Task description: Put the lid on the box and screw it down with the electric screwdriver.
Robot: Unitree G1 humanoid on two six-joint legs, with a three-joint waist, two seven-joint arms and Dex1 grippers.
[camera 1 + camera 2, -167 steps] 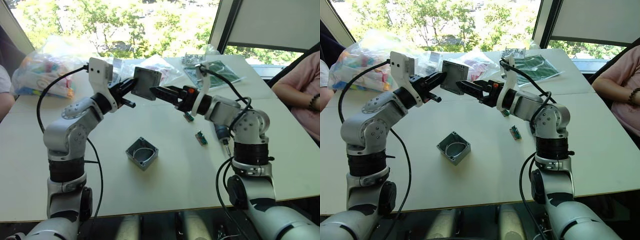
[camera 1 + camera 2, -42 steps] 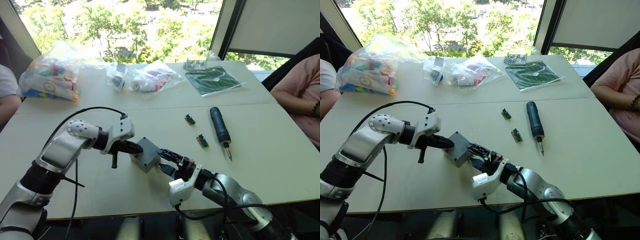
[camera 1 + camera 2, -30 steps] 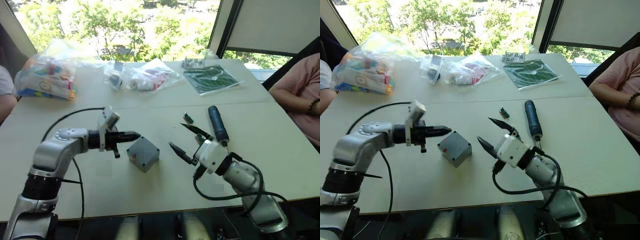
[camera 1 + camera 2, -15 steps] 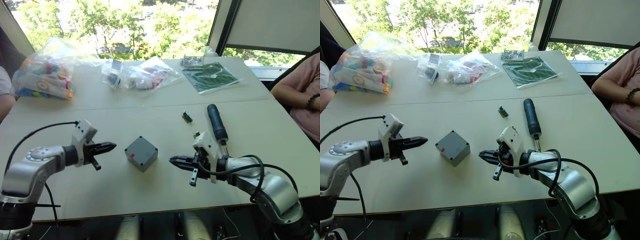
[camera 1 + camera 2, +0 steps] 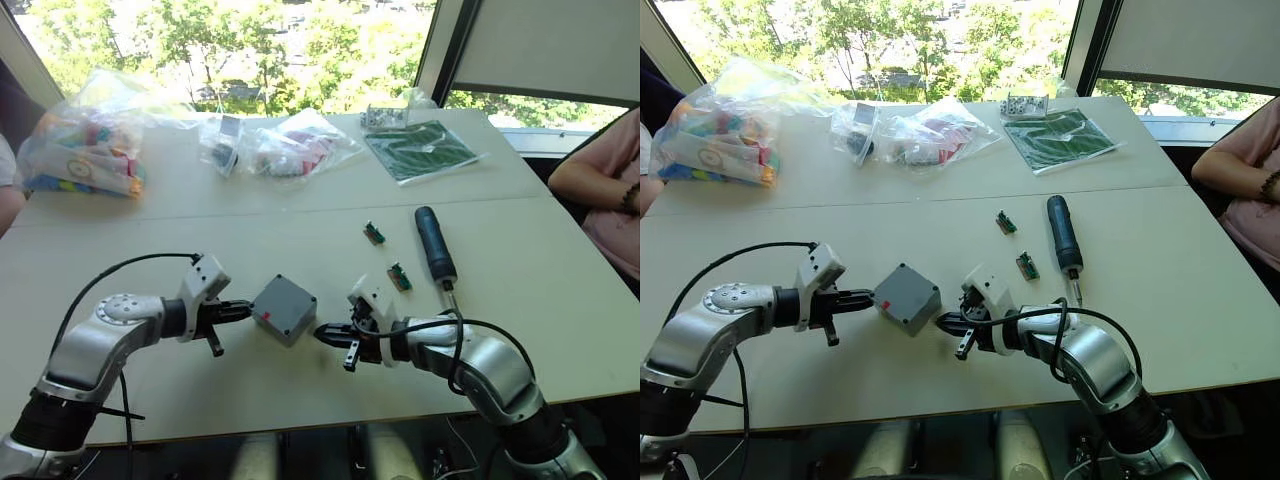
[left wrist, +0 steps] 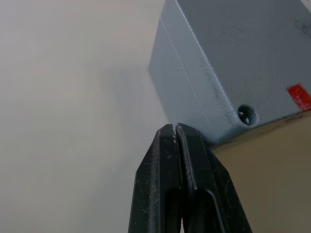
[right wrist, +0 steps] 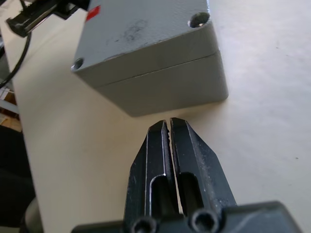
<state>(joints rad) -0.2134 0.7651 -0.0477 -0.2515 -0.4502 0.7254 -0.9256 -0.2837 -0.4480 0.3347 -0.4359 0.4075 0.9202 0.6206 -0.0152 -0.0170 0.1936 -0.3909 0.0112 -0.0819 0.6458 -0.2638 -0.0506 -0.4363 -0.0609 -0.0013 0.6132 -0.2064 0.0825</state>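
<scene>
Shallow grey plastic lid (image 5: 288, 300) sits on deeper grey square box (image 7: 170, 87); left tool (image 6: 176, 130) and right tool (image 7: 168, 122) flank it, both pressed together.

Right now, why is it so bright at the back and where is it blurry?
Left eye view: daylight through the window washes out the trees. Left wrist view: the table is soft haze, while the box looks sharper. Right wrist view: the shut fingers cast a faint shadow.

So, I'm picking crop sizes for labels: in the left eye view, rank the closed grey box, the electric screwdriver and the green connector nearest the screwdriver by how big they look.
1. Box, lid on: largest by area.
2. Electric screwdriver: longer but slimmer, so close to the box.
3. Green connector: clearly smallest.
</scene>
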